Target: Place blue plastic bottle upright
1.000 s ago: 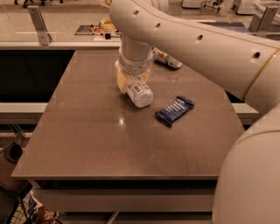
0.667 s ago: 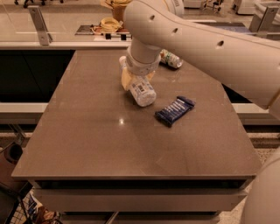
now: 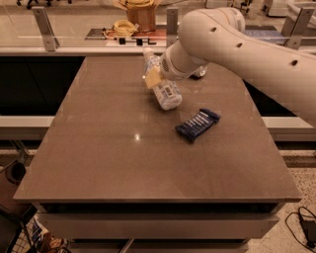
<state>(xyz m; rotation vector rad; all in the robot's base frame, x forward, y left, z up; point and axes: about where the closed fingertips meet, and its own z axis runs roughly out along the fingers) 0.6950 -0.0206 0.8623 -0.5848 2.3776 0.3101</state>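
Observation:
The blue plastic bottle (image 3: 163, 86) is clear with a white label. It is tilted, with its cap end up and toward the back left and its base low over the table near the middle back. My gripper (image 3: 156, 78) is closed around the bottle's middle. A yellowish finger pad (image 3: 152, 77) shows on the bottle's left side. The big white arm comes in from the upper right and hides the far side of the grip.
A flat dark blue snack wrapper (image 3: 197, 124) lies on the brown table (image 3: 113, 163), right of the bottle. A small can (image 3: 200, 73) is mostly hidden behind the arm. A back counter holds yellow cable (image 3: 123, 27) and a brown container (image 3: 140, 12).
The arm has swung to the right. The bottle, held in the gripper, has tipped from lying on the table to a steeper tilt with its cap end raised.

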